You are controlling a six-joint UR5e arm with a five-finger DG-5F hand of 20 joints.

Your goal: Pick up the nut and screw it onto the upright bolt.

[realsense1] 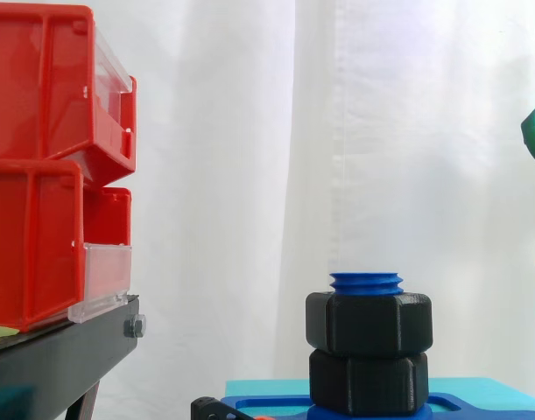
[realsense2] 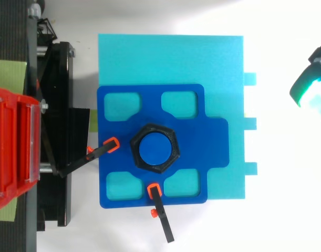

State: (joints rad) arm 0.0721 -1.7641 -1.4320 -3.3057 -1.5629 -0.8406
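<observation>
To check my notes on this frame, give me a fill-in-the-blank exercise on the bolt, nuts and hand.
The upper nut rests on a lower nut; both are ___ in colour.
The blue bolt shows its threaded top ___ the upper nut.
The hand is at the top view's ___ edge, apart from the bolt.
In the side view the red bins stand to the bolt's ___.
Missing words: black; above; right; left.

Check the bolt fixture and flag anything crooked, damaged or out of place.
Nothing stands out. The upper nut sits level on the lower nut, both around the upright blue bolt, whose tip shows above them. The blue plate lies flat.
</observation>
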